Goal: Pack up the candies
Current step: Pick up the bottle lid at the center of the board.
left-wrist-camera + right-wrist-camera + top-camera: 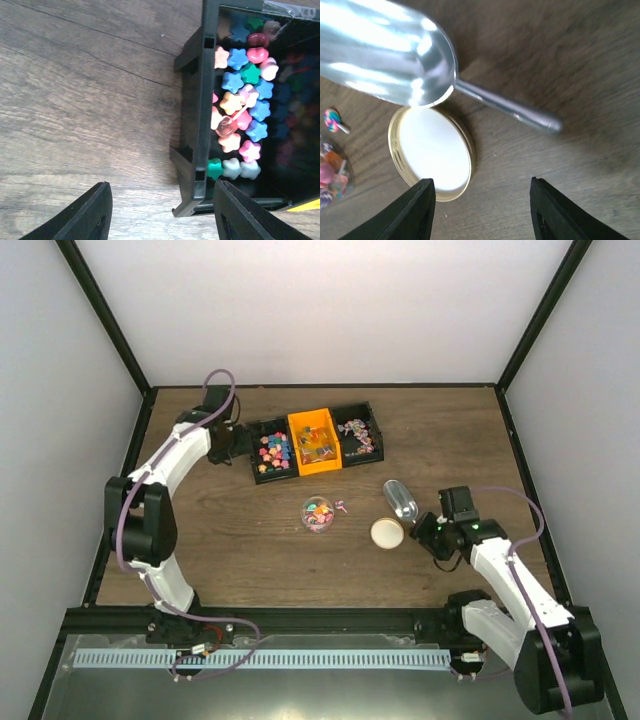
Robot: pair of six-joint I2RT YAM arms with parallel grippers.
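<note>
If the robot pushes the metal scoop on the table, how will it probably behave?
The scoop looks like polished metal, so probably stiff and slippery. Its rounded bowl and thin round handle suggest it may rock or roll sideways.

In your right wrist view the scoop (390,50) runs off the top-left edge; the jar (349,169) and its candies (326,173) are cut off at left.

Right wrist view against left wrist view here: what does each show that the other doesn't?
Only the right wrist: a metal scoop next to a cream lid, a stray lollipop and the edge of a candy-filled jar. Only the left wrist: a black bin of star-shaped candies. Both: the wooden table and an open gripper holding nothing, the left gripper and the right gripper.
</note>
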